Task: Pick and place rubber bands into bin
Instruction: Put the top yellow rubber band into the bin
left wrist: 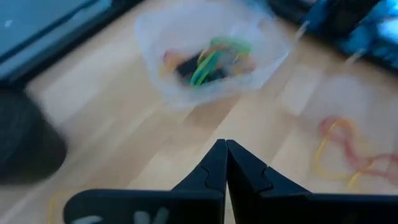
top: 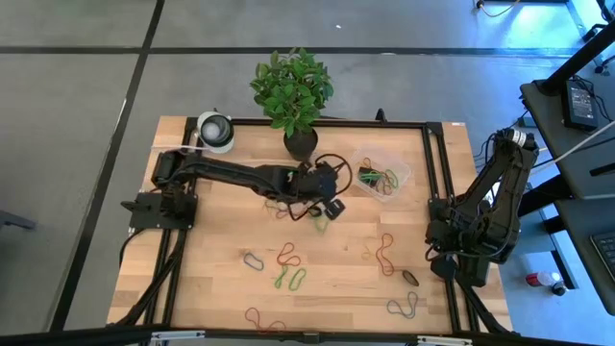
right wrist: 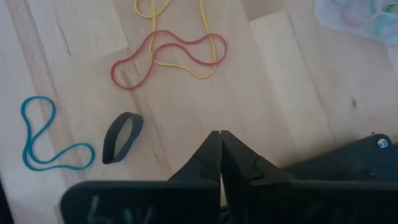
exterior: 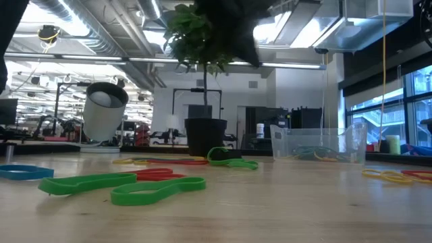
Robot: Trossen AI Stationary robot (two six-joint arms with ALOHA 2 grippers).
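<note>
The bin (top: 405,174), a clear shallow container, stands at the far right of the table and holds several rubber bands (left wrist: 211,57). More rubber bands lie loose on the wood: green ones (top: 291,279), a red one (top: 288,254), a red and a yellow one (right wrist: 168,53) and a black one (right wrist: 122,138). My left gripper (left wrist: 225,146) hangs shut above the table's middle, just short of the bin (left wrist: 180,93); no band shows between its fingertips. My right gripper (right wrist: 220,134) is shut above the table's right side, near the black band.
A black plant pot (top: 300,142) stands at the far edge beside the bin, and a round white-and-grey object (top: 216,130) sits at the far left. A green band (exterior: 233,162) lies on the wood near the pot. A blue band (right wrist: 43,140) lies near the right arm.
</note>
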